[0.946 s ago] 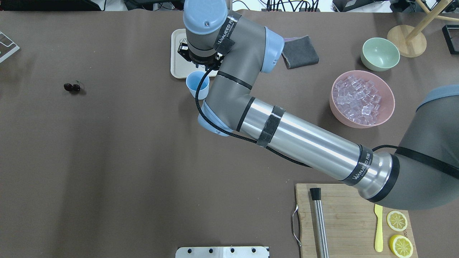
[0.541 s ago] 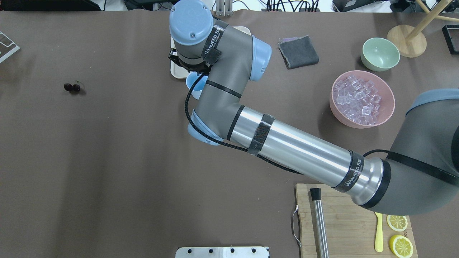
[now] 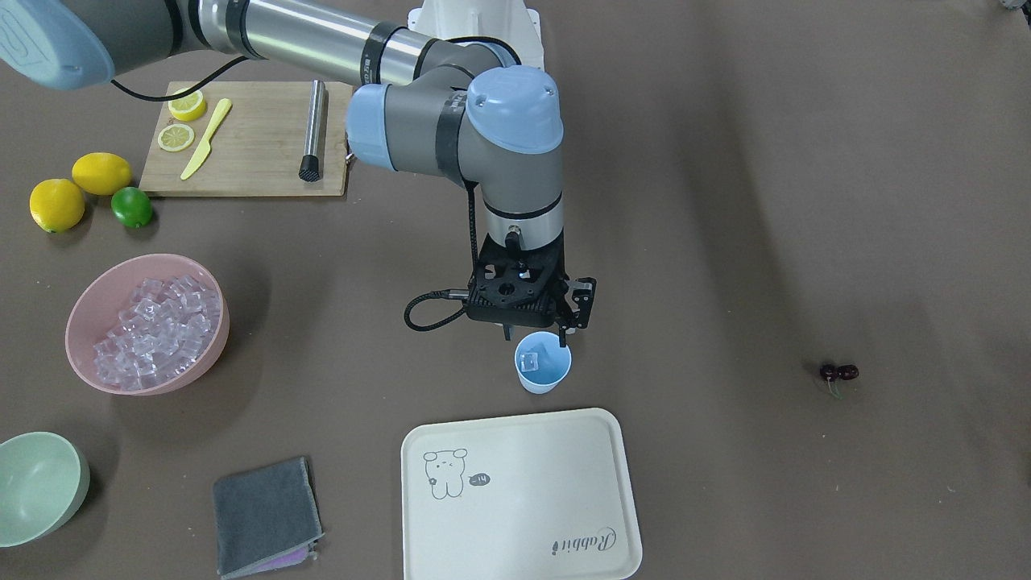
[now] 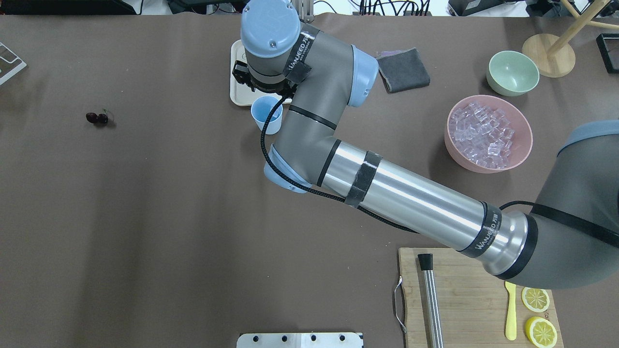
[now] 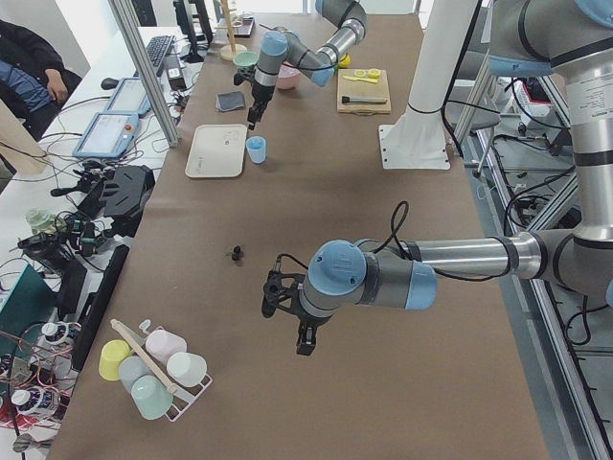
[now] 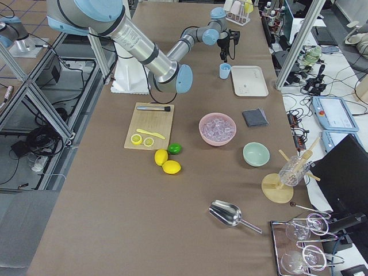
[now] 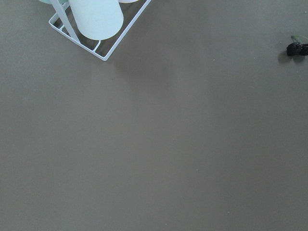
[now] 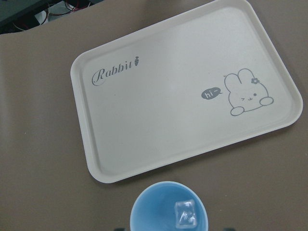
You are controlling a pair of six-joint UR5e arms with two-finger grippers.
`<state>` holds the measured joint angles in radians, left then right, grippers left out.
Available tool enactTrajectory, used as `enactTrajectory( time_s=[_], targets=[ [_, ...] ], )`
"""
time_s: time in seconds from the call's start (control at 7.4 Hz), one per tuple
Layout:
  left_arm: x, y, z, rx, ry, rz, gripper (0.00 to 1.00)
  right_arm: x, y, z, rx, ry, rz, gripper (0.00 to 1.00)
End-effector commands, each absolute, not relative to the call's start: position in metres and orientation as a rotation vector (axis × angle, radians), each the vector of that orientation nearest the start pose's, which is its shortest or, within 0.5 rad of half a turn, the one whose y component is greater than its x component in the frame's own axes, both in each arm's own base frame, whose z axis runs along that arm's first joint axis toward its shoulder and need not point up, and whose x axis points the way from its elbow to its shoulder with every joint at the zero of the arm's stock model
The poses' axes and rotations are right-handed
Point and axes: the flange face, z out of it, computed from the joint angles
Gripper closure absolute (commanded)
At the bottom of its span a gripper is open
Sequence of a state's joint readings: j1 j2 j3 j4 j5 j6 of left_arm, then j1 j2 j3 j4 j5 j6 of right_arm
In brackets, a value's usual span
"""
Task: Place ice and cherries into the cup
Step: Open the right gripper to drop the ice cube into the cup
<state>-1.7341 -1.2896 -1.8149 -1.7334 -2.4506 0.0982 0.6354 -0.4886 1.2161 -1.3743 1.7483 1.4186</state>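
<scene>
The light-blue cup stands on the table just before the tray and holds one clear ice cube, also seen in the right wrist view. My right gripper hangs open and empty right above the cup's rim. More ice fills the pink bowl. The dark cherries lie alone on the table, far from the cup, and show at the edge of the left wrist view. My left gripper hovers over bare table near the cherries; it is open.
A cream tray lies next to the cup. A grey cloth and a pale green bowl sit near the pink bowl. A cutting board with lemon slices, two lemons and a lime lie nearer the robot.
My right wrist swung left over the cup, then came back right a little. The cup and cherries have not moved.
</scene>
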Motion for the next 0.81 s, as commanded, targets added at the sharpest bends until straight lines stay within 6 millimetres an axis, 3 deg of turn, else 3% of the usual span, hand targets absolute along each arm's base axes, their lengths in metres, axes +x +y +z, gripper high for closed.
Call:
enactTrajectory(
  time_s=[0.0, 0.27, 0.54, 0.68],
  targets=[
    [-0.117, -0.367, 0.636, 0.231, 0.856, -0.005, 0.02, -0.527, -0.565, 0.137, 0.168, -0.948, 0.255, 0.05],
    [-0.117, -0.363, 0.635, 0.232, 0.856, -0.006, 0.02, -0.451, -0.547, 0.225, 0.188, -0.931, 0.124, 0.06],
    [-0.117, -0.362, 0.636, 0.23, 0.856, -0.007, 0.02, -0.346, -0.54, 0.316, 0.182, -0.894, 0.011, 0.11],
    [-0.117, -0.362, 0.635, 0.234, 0.857, -0.004, 0.02, -0.316, -0.534, 0.366, 0.189, -0.839, -0.041, 0.11]
  ],
)
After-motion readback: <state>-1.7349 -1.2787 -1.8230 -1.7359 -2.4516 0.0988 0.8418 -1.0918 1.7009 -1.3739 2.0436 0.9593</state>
